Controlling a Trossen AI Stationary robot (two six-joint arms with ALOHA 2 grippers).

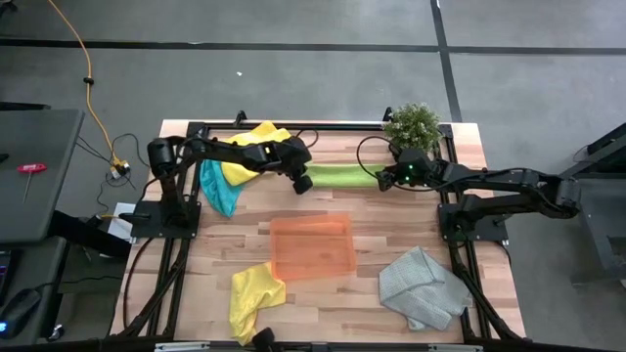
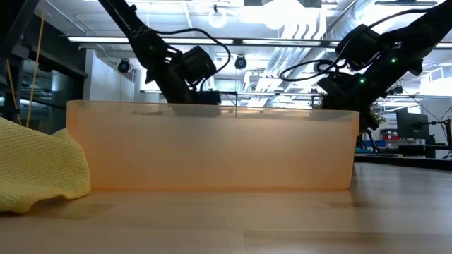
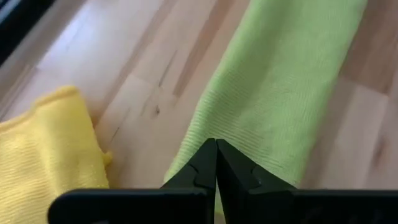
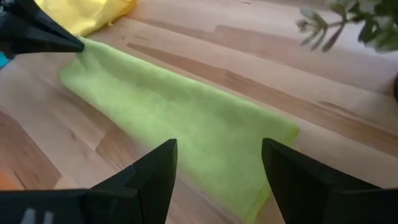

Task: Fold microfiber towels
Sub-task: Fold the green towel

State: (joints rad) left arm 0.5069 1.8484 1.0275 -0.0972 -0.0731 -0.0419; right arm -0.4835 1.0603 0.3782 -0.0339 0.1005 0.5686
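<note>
the lime green towel (image 1: 342, 175) lies at the back of the counter (image 1: 411, 230), just in front of the potted plant (image 1: 412, 124). it is pulled into a long thin strip. its long way runs side to side, from one arm to the other.

the left tool (image 1: 302, 182) is at one end of the strip. its two fingers are pressed tight together, and in the left wrist view the green cloth (image 3: 280, 87) comes right up to the finger tips, so it looks pinched between them.

the right tool (image 1: 383, 178) is at the other end of the strip. its fingers stand wide apart, and nothing is between them. in the right wrist view the green towel (image 4: 180, 112) lies flat on the wood just ahead of those open fingers, and its near end is in line with the gap. this arm is the closer one to the free end, so i think it needs to go down over that end and close.

both arms reach in low toward the middle, tools pointing at each other along the strip.

the other towels wait: a yellow towel (image 1: 256, 147) and a teal towel (image 1: 219, 188) by the left arm, another yellow towel (image 1: 252, 293) and a grey towel (image 1: 421, 286) at the front, with the orange tray (image 1: 313, 246) in the middle.
</note>
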